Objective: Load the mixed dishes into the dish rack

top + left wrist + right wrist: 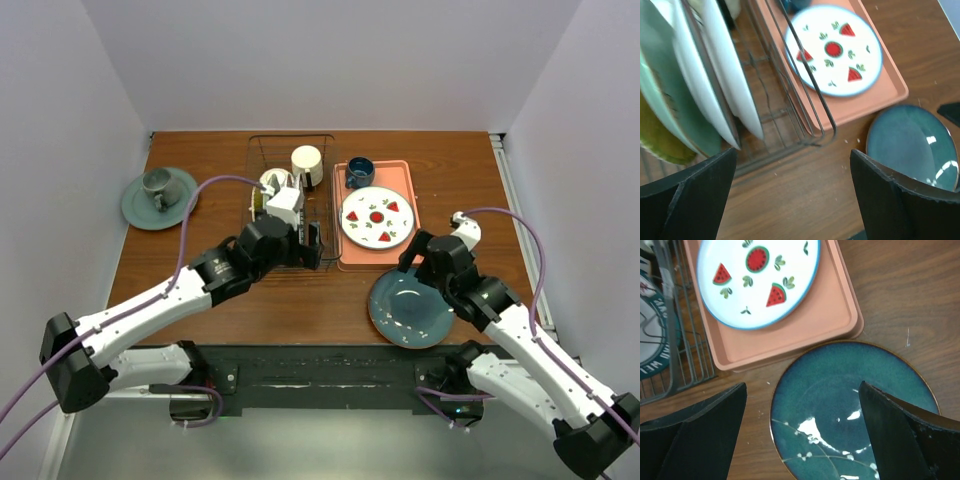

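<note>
Clock directions go by the overhead view, 12 being the far side of the table [450,180]. Nearest thing is a teal plate [410,308] lying flat on the wood at about 5 o'clock, glossy, with little white blossom twigs on its near part, so not in the rack yet. The right gripper [802,387] hangs over its 12 o'clock edge, fingers [705,430] spread wide and pinching nothing. The plate's far rim sits right up against the pink tray [352,258], can't tell if they actually touch

The left gripper [792,152] is at the 6 o'clock end of the dish rack [252,165], fingers [695,200] spread wide too, nothing in them. The rack is at about 11 o'clock, with the tray just beside it at its 3 o'clock. The left wrist view shows plates standing on edge in the rack's near part: a yellow plate [657,145], a mint-green plate [670,105] against it, then two pale plates [730,70]. The right wrist view also catches a patterned plate [650,335] with a dark teal rim behind the wires

On the tray there's a white plate [377,217] with red fruit slices, and a dark blue cup [360,172] at the tray's 12 o'clock end. The rack's far end holds a cream mug [307,165], with what looks like a cream bowl [272,180] at its 8 o'clock, partly hidden by the left wrist. Way off between 9 and 10 o'clock a grey-green cup [158,188] sits on a saucer [135,210]
</note>
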{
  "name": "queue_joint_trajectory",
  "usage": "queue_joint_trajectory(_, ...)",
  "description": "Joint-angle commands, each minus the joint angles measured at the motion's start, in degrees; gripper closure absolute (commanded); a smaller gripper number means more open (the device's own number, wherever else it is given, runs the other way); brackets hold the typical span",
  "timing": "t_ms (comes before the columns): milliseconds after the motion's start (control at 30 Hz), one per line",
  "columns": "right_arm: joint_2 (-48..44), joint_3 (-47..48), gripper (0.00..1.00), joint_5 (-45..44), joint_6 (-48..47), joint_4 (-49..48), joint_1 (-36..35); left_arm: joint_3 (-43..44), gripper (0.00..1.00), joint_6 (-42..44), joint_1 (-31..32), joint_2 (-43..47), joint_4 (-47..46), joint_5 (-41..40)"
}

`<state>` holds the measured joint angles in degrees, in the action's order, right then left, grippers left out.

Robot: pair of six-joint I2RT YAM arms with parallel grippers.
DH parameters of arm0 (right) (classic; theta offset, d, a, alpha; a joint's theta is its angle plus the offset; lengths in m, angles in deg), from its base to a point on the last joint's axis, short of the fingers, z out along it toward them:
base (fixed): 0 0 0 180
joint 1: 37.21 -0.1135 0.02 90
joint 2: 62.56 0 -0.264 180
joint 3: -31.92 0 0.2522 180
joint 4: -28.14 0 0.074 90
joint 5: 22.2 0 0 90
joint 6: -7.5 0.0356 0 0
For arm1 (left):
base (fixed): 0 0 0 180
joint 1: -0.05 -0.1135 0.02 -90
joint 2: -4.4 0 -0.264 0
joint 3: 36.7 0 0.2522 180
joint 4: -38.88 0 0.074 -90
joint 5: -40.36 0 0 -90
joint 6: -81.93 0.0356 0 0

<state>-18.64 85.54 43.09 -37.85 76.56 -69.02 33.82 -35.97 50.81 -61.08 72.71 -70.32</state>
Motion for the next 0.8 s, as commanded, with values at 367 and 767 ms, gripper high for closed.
queue_joint_trajectory(367, 1.96, -3.47, 0.05, -0.07, 6.6, -3.38, 0.0, -12.29, 0.03, -7.78, 0.92, -15.01, -34.93, 34.13)
queue_joint_trajectory(767, -7.44, -1.62, 0.06, -6.32, 6.68, 8.84, 0.0, -10.78, 0.11, -19.89, 6.54, -28.74, -40.1, 31.23)
